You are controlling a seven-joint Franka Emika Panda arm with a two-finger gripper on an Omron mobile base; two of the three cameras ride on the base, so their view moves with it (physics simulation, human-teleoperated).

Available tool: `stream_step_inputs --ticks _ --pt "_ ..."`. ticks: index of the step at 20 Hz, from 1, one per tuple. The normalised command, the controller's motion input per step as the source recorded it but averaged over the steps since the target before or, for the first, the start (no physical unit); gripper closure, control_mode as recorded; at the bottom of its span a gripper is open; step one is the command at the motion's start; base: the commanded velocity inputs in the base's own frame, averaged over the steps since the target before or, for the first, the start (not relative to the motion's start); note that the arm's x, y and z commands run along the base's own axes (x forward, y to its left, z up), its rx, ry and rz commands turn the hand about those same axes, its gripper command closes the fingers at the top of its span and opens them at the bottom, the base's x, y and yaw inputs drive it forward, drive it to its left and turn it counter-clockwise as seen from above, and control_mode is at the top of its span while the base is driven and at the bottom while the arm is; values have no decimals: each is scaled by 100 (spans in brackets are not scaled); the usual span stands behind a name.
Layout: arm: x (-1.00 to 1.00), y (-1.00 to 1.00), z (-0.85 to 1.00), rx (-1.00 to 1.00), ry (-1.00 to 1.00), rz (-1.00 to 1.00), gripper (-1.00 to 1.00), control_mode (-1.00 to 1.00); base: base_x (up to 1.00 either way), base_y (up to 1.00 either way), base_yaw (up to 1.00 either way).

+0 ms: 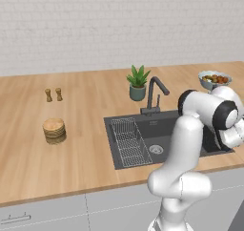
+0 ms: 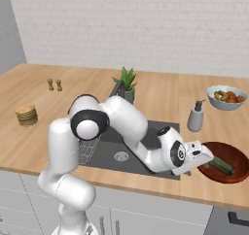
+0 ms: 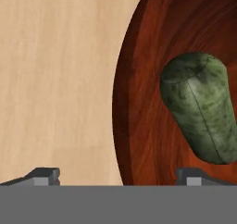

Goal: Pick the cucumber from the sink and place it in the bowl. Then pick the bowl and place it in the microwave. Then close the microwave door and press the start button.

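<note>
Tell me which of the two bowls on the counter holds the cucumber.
The shallow reddish-brown bowl at the counter's front edge, right of the sink, holds the cucumber. The pale grey bowl farther back is heaped with fruit instead.

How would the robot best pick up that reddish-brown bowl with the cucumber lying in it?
Probably by the rim: the shallow, glossy reddish-brown bowl is too wide to span. Coming from above, the open hand could straddle the near edge, clear of the stubby dark green cucumber lying inside.

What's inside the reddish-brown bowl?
The cucumber lies inside the bowl. The gripper hangs open at the bowl's edge. The part of the bowl's bottom under the cucumber is covered.
</note>
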Motion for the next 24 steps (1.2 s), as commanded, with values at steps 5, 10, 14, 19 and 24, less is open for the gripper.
stream_step_inputs --ticks 5,10,14,19,24 --pt "33 -33 -1 0 0 0 -100 -100 0 0 0" --pt "68 -42 -4 0 2 2 -100 -100 0 0 0" --pt "29 -26 -7 0 2 4 100 -100 0 0 0" --pt "-15 8 6 1 0 0 100 -100 0 0 0" --pt "-50 51 69 11 0 -5 100 -100 0 0 0"
